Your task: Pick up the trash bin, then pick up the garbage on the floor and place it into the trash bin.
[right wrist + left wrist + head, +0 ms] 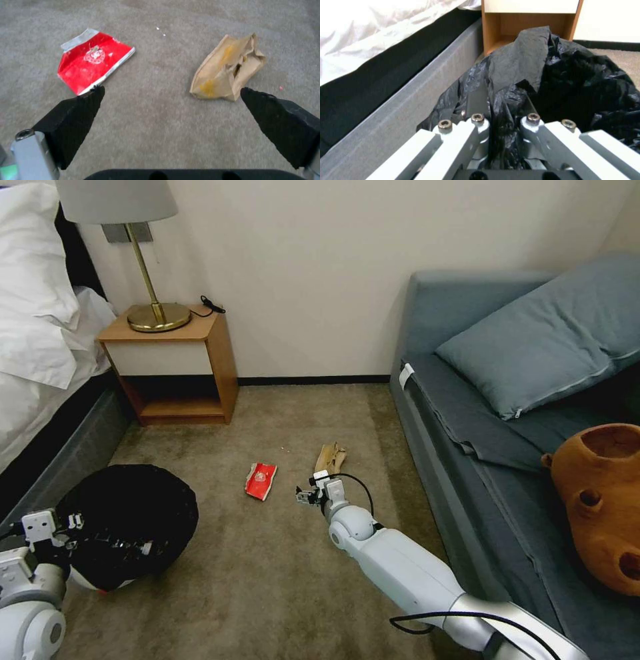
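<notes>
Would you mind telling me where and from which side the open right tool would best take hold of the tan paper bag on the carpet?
Probably from above, across the middle of the tan paper bag. It lies crumpled on the carpet, with raised folds that give the fingers of the right tool something to pinch. Its flat edges offer little. The tool is open and hovers just short of the bag.

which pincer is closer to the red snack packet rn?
Right. The right pincer hangs open over the carpet between the red snack packet and the tan paper bag. The left pincer is off by the bed, shut on the trash bin liner.
</notes>
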Motion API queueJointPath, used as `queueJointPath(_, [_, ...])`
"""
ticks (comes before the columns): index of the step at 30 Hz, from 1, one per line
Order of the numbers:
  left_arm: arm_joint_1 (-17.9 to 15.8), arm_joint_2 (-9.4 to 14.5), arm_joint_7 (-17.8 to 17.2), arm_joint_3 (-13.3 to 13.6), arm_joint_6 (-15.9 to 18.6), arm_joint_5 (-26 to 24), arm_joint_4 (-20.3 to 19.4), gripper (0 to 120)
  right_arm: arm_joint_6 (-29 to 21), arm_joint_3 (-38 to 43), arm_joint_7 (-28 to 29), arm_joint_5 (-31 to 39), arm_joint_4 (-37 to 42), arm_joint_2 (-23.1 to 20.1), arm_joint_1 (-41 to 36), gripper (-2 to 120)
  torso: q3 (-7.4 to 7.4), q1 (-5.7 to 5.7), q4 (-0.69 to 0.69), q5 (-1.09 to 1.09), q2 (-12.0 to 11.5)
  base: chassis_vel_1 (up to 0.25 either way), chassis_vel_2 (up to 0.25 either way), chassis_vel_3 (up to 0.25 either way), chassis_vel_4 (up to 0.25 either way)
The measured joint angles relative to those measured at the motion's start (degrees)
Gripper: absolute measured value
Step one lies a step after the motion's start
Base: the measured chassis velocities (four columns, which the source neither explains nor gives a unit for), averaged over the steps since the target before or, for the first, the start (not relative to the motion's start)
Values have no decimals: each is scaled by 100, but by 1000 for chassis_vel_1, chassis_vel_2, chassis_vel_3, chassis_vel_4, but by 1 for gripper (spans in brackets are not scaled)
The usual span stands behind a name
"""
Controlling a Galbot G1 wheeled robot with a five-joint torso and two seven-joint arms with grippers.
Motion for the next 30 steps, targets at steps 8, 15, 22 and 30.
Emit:
queueJointPath(8, [3,6,5,-16,0,-9,35,6,15,-3,-13,-29,-29,18,-1,100,0,0,1,0,0,-77,72,77,-65])
queueJointPath(15, [-15,32,10,-34,-3,-10,58,6,40,54,-40,-77,-56,7,-14,100,0,0,0,0,0,-77,90,84,-87])
queueJointPath(22, [-18,45,8,-60,-3,-2,57,6,65,99,-76,-122,-73,-2,-43,100,0,0,0,0,0,-75,72,78,-74])
queueJointPath(30, [10,32,1,-79,16,6,-52,6,79,139,-97,-149,-32,-49,-69,100,0,0,0,0,0,-103,101,94,-106])
